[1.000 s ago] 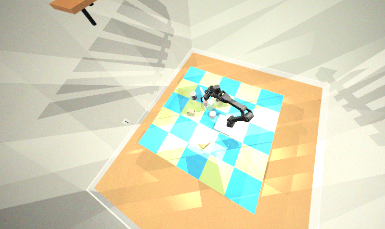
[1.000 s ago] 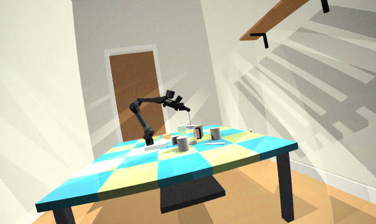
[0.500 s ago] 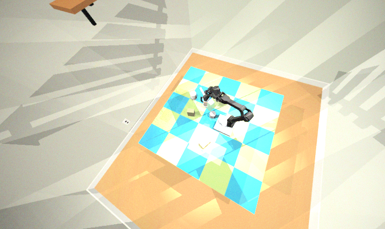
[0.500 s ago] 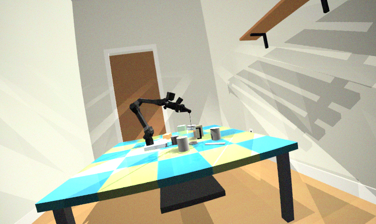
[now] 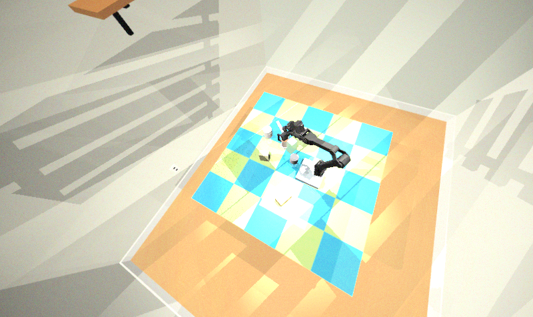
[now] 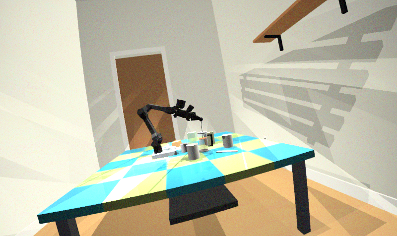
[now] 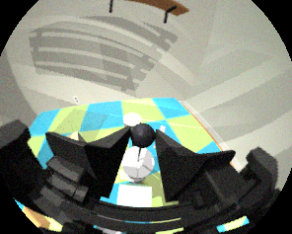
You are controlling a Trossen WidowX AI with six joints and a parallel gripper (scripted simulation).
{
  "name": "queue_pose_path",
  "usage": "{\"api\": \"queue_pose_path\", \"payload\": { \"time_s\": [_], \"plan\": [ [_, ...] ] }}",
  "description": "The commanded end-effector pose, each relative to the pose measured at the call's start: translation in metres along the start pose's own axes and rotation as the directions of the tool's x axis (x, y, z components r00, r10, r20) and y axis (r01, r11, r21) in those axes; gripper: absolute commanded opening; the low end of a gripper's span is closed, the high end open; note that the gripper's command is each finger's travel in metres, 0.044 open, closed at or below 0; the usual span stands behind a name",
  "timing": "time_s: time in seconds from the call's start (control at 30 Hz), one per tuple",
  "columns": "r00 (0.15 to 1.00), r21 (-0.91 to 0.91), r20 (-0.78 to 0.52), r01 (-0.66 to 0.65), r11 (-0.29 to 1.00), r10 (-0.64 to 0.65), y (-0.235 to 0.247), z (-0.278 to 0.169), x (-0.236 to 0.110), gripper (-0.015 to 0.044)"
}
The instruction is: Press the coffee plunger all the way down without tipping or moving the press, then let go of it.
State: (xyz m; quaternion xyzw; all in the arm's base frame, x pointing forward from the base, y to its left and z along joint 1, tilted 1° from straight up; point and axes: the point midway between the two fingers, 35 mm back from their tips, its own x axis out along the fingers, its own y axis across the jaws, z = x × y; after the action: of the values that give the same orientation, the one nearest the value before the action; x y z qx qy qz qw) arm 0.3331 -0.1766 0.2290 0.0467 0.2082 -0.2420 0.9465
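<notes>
Between hand [image 7: 142, 147] fingers, plunger knob [image 7: 142, 135].

Arm [image 6: 148, 120] rises from its base at frame centre-left, elbow bent, forearm reaching right and slightly down. Gripper [image 6: 200, 118] points forward and slightly down, its 2 fingers clamped on the plunger knob [image 7: 142, 135], partly closed.

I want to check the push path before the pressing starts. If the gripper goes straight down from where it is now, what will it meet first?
The gripper, its jaws shut on the plunger knob, would drive the thin rod down; the first body below is the coffee press, upright on the table. Depth is hard to judge here.
</notes>
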Motion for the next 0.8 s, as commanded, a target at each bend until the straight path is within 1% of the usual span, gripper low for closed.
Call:
{"api": "queue_pose_path", "payload": {
  "time_s": [0.0,0.77],
  "plan": [
    [0.997,-0.002,-0.081,-0.002,1.000,0.002,0.000,-0.033,0.012,0.0125],
    [0.997,-0.002,-0.080,-0.002,1.000,0.002,0.000,-0.061,0.034,0.0125]
  ]
}}
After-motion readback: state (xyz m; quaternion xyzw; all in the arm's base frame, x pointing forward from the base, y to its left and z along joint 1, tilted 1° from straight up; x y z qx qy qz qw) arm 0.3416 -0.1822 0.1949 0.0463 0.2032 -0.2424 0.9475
